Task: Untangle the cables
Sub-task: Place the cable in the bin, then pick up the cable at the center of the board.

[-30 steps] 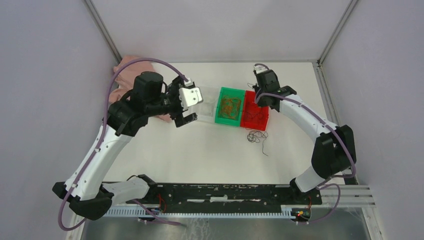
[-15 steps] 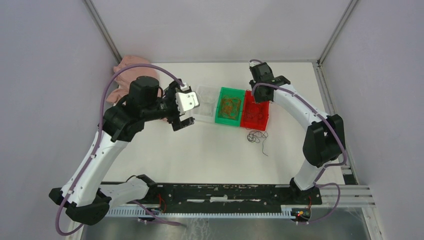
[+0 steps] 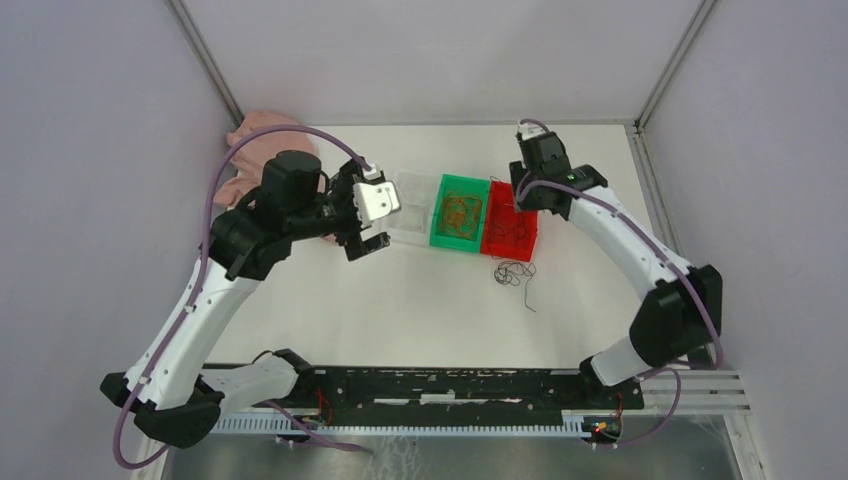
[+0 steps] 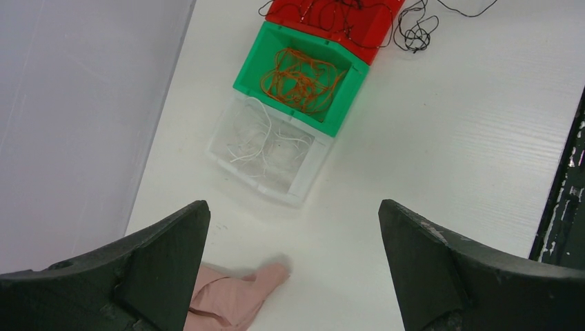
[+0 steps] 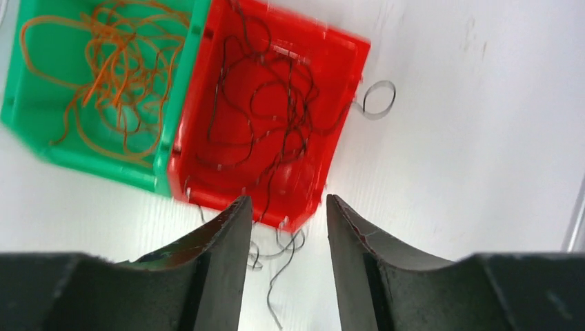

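Note:
The cables lie sorted by colour in three bins set in a row. Orange wires fill the green bin. Black wires lie in the red bin. Whitish wires sit in the clear bin. A loose black wad rests on the table in front of the red bin. My right gripper hovers over the red bin, open and holding nothing. My left gripper stands wide open and empty, left of the clear bin.
A pink cloth lies at the back left, beneath my left arm. Grey walls close in the table on three sides. A black rail runs along the near edge.
My right gripper's jaws have parted from shut while above the red bin, and its wrist has shifted slightly right. The left gripper has barely moved, still left of the clear bin.

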Controlling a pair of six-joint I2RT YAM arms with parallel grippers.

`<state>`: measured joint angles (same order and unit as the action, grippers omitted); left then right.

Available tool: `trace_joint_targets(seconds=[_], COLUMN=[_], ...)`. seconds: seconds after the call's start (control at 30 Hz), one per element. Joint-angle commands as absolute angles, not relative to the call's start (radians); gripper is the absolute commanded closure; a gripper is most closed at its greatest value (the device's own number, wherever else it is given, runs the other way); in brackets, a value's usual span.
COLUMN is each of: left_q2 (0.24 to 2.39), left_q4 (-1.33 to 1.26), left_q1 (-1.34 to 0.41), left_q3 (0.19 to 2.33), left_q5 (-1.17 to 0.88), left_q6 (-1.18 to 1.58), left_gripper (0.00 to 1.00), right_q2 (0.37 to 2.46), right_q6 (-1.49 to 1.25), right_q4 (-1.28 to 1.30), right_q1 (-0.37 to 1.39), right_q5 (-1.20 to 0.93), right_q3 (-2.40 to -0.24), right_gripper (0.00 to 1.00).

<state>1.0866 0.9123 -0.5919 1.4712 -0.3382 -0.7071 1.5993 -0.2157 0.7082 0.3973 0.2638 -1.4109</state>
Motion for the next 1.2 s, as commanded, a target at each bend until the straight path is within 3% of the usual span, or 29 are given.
trace_joint_targets(seconds=[0.0,0.17,0.27,0.73,1.0,1.17], left_q2=[1.106,1.119,1.125,1.108,1.103,1.11], left_q4=[0.902,0.899,0.902,0.913,0.923,0.926], left_q1=[-0.575,-0.567,-0.565,-0.562,-0.562,-0.561], left_q3=[1.462,1.479,1.486,1.486,1.486,1.496], left_q5=[-0.341,-0.348,-0.352,-0.354,-0.348,-0.357], left_q6=[-0.669,-0.675,-0.678,-0.689,-0.704,-0.698], left_gripper=[0.01,0.01,0.01,0.01,0.01,0.01], right_q2=[1.353,1.125,1.094,1.504,1.546,1.424], right_q6=[-0.326,-0.428,-0.477,-0.439,-0.508,-0.572], right_q4=[0.669,0.664,0.636,0.349,0.268,0.265], right_q1=[0.414,0.464,0.551,0.624,0.685,0.773], right_q5=[0.191,0.189,0.198,0.291,0.18,0.086], right_q3=[-1.199,-0.946,-0.86,-0.868,-0.798,-0.741], right_gripper=[0.48,0.46,0.46,0.52,0.87,0.99])
